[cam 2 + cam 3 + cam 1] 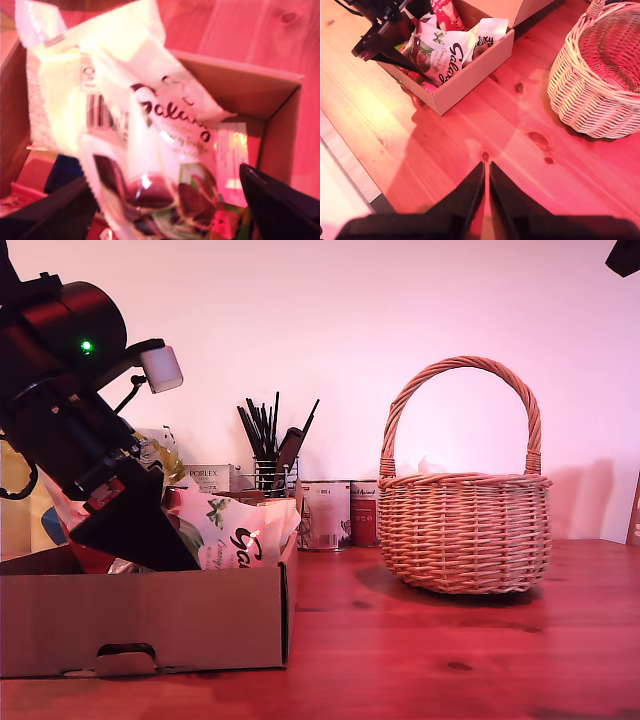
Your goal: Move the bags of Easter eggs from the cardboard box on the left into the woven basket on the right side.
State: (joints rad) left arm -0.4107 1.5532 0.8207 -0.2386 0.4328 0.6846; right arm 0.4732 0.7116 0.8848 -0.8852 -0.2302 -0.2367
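1. We see glossy, crinkled plastic on the white bag (150, 125).
2. Around it, the cardboard box (150, 615) is matt brown corrugated paper.
3. Beside that box, the woven basket (465, 530) is rough wicker on smooth varnished wood, the table (470, 130).

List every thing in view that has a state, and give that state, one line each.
my first gripper: open, jaws either side of the white bag
white bag with green leaves: in the box, standing above its rim
red-and-white bag: in the box
cardboard box: open, on the table
woven basket: upright; its visible inside holds no bags
my second gripper: shut, holding nothing, above bare table
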